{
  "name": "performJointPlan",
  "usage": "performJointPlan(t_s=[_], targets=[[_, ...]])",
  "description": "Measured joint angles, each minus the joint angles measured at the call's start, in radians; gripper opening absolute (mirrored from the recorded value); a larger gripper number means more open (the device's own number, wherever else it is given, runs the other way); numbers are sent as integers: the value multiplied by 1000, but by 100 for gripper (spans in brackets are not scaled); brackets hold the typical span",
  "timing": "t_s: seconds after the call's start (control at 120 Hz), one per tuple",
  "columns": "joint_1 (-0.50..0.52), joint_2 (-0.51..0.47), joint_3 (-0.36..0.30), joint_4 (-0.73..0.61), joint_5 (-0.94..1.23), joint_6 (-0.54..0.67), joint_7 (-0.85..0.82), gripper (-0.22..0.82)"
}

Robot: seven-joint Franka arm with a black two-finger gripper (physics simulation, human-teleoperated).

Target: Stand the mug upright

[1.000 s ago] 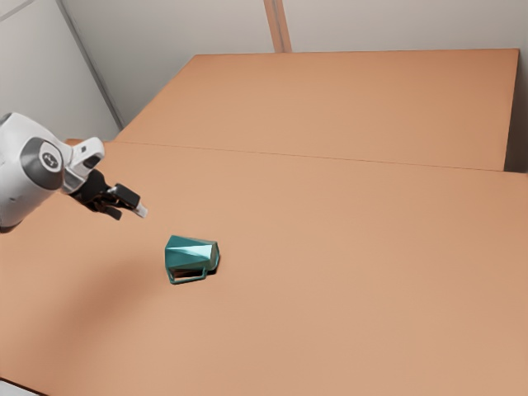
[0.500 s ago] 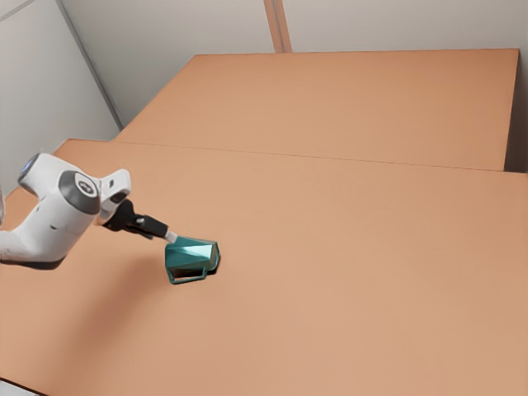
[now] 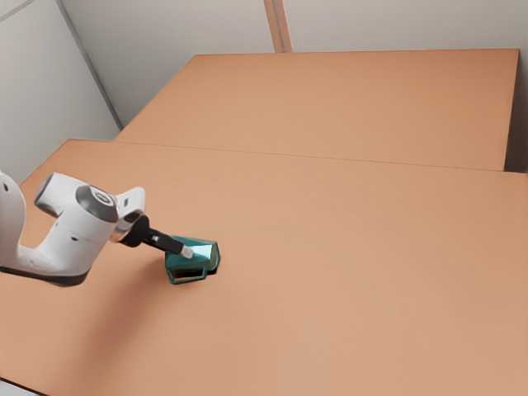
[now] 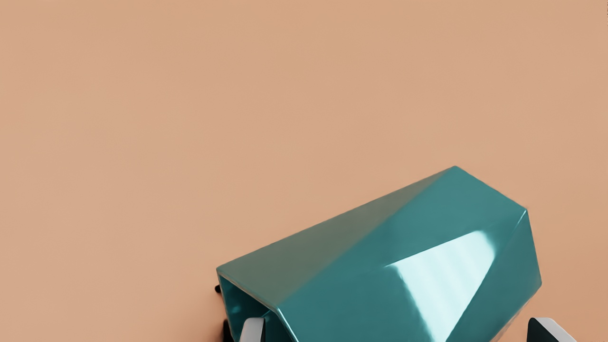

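My gripper (image 4: 400,329) is wide open and empty over the lying mug (image 4: 361,266); I judge this the approach, next needing careful lowering and closing.

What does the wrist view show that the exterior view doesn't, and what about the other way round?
Wrist view: a peek into the hollow inside of the mug, and two fingers spread wide apart, one by the opening.

Exterior view: the mug's handle, the big white arm and the pale wall.

Both: the teal mug, lying on its side on the orange-brown table, with the fingers at it.
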Motion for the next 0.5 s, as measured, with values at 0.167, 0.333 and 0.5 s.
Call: performJointPlan(t_s=[0.167,0.333,0.5], targets=[[-27,8,-3,-3,-39,2,56,58],[-46,-3,-5,-20,-59,4,100,49],[-44,-43,-22,-20,-67,6,133,39]])
